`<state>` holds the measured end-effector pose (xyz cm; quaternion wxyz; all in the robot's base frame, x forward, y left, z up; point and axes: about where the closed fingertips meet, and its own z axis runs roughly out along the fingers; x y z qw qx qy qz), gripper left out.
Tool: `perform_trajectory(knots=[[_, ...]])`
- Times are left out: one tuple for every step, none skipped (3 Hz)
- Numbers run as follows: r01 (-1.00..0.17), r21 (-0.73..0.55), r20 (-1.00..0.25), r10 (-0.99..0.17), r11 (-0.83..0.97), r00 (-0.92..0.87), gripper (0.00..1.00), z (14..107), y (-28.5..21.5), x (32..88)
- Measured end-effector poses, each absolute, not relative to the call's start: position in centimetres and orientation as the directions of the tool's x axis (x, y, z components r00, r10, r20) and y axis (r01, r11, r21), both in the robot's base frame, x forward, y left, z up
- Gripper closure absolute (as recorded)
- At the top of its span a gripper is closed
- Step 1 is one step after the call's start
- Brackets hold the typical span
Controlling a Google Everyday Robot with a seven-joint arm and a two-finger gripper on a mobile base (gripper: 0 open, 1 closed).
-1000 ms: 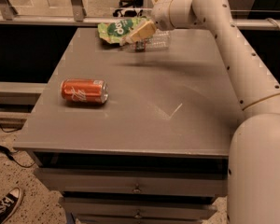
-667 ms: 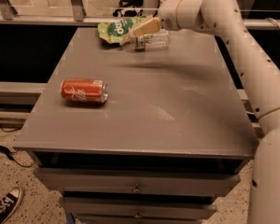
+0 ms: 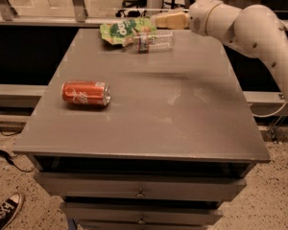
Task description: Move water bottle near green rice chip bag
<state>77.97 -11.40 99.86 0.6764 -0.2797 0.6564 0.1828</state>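
Note:
The water bottle lies on its side at the far edge of the grey table, its cap end pointing left. It touches or nearly touches the green rice chip bag, which lies just to its left at the back of the table. My gripper hangs well above and to the right of the bottle, pointing left, clear of it and holding nothing. The cream arm reaches in from the right.
An orange soda can lies on its side at the table's left. Drawers sit below the tabletop. A railing runs behind the table. A shoe is on the floor at bottom left.
The gripper, which was down at the bottle beside the bag, has lifted and drawn back to the right. The bottle now lies free on the table.

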Motion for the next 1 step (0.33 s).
perform_trajectory(knots=[[-0.464,-0.107,-0.993,-0.067,0.88,0.1,0.0,101.53,-18.32,75.43]])
